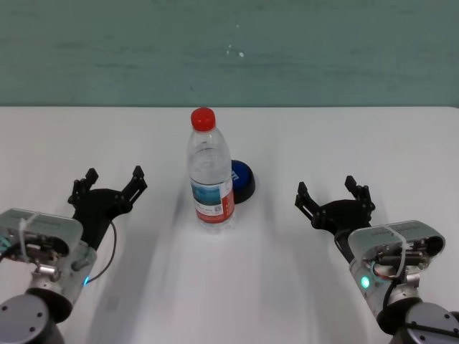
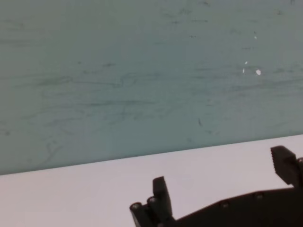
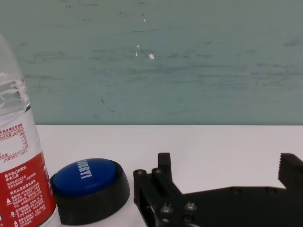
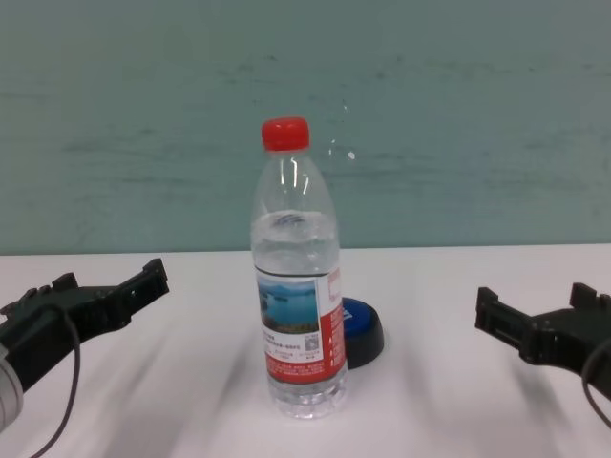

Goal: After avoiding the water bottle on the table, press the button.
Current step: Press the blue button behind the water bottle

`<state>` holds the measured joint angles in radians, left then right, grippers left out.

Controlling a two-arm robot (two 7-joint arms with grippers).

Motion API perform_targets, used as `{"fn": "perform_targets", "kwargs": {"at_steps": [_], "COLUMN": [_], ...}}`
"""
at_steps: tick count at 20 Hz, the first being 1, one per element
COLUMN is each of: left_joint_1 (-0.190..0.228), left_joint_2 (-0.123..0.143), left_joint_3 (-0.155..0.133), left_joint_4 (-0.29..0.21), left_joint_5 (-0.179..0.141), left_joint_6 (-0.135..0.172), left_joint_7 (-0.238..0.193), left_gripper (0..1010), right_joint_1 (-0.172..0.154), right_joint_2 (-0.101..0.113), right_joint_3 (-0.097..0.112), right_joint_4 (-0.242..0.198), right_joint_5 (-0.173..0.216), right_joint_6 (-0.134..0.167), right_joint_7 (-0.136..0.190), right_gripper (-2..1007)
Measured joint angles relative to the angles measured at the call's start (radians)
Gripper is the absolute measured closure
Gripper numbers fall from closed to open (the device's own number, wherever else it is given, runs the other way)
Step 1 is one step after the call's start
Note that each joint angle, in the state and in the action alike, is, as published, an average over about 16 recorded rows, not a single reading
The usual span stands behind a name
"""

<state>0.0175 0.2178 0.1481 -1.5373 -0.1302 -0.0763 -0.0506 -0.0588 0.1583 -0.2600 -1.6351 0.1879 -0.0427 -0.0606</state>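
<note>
Two things of yours stand on the desk (image 1: 344, 136): the water bottle (image 1: 210, 172) and the button (image 1: 242, 180). Your bottle is tall, clear plastic, upright, topped with a red screw cap (image 1: 204, 118); its label (image 4: 298, 327) shows a lake scene with a red panel at one side, and water fills it well up toward the shoulder. Look at the chest view and you see the bottle (image 4: 296, 286) right in front, hiding most of the button (image 4: 361, 333) behind it. Your button is a low dome, blue on top with white lettering, seated in a black base; it sits just behind the bottle and slightly to the robot's right, close beside it. From the right wrist view the button (image 3: 90, 189) shows nearly whole next to the bottle's label (image 3: 23, 189).

Your left hand (image 1: 112, 182) hovers over the desk on the bottle's left, fingers spread and holding nothing. Your right hand (image 1: 334, 192) does the same on the bottle's right, well apart from bottle and button, fingers also spread and bare.

Beneath it all you have a plain white desk, smooth and wide, with soft shadows. Behind its far edge rises a teal-green wall (image 1: 229, 50), scuffed with faint streaks and a few small white chips.
</note>
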Motion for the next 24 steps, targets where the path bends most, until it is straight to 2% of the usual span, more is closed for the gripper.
{"fn": "perform_targets", "kwargs": {"at_steps": [4,9,17,24], "left_joint_1": [0.023,0.073,0.21,0.333], "left_joint_2": [0.001,0.006,0.029,0.058], "left_joint_3": [0.003,0.011,0.019,0.011], "left_joint_4": [-0.026,-0.083,-0.229,-0.33], "left_joint_5": [0.022,0.069,0.15,0.189], "left_joint_6": [0.011,0.025,0.037,0.018], "left_joint_7": [0.003,0.008,-0.001,-0.031], "left_gripper": [10,10,10,10], "right_joint_1": [0.0,0.0,0.0,0.0], "right_joint_2": [0.0,0.0,0.0,0.0], "right_joint_3": [0.0,0.0,0.0,0.0], "right_joint_4": [0.0,0.0,0.0,0.0], "right_joint_5": [0.0,0.0,0.0,0.0], "right_joint_6": [0.0,0.0,0.0,0.0], "right_joint_7": [0.0,0.0,0.0,0.0], "right_gripper": [1,1,1,1]}}
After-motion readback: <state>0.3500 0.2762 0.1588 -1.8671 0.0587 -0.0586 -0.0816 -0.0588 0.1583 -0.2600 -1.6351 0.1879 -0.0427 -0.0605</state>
